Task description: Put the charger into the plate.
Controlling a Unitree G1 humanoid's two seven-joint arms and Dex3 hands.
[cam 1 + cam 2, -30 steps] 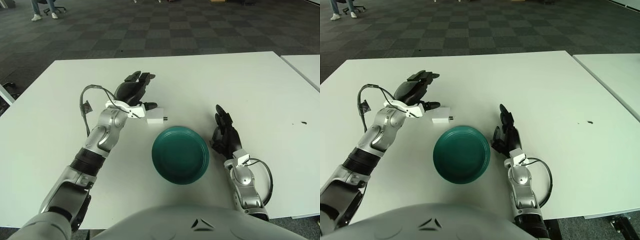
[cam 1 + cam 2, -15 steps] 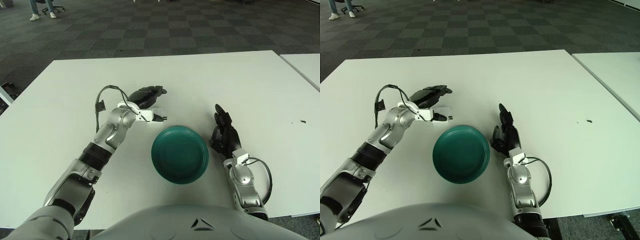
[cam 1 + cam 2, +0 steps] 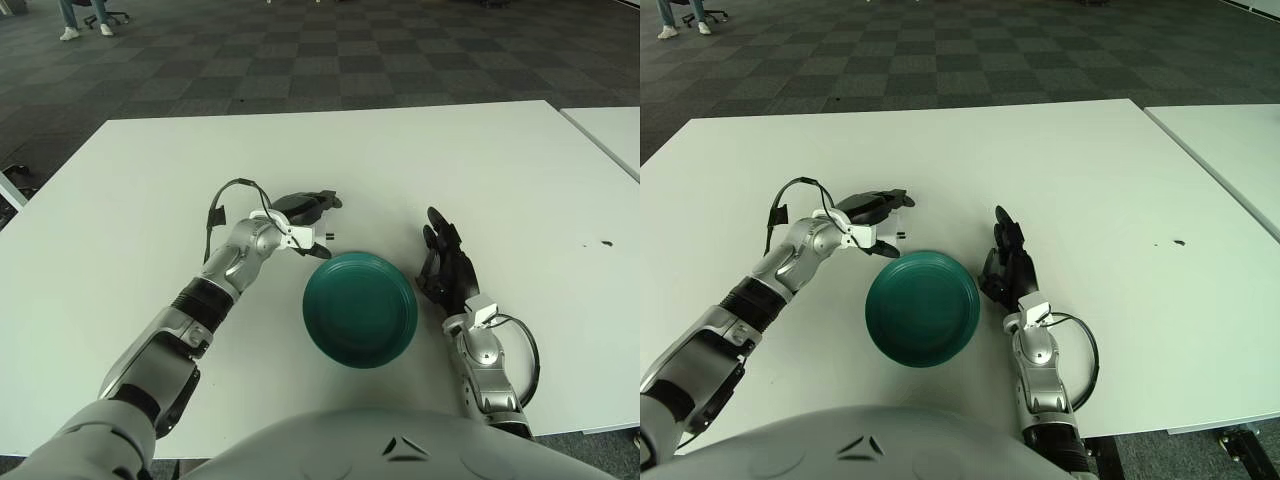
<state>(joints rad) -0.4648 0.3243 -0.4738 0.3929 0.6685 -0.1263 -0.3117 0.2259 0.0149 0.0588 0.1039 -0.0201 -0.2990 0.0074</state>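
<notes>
So over the last second my left hand has mostly just dropped down over the charger, which hasn't budged from its spot on the white table, just beside the far-left rim of the green plate. In the older shots the white block was in plain sight; now the hand covers most of it and I only get a sliver of white and the two prongs poking out toward the plate.

Left hand: dark fingers reach over the top of the charger, thumb comes in lower on the near side. Looks like it's still open around it, but honestly I can't tell if it has real contact or is just caging it. Not lifted, as far as I can see.

Right hand is idle just right of the plate, fingers relaxed and pointing away from me, holding nothing.

What worries me from here:
- the block is small and smooth, so a shallow pinch could squirt it out sideways
- it sits so close to the rim that a low carry would clip the plate and shove it
- the prongs point at the plate and could snag the edge on the way over

I'd lift clear first, then cross.
</notes>
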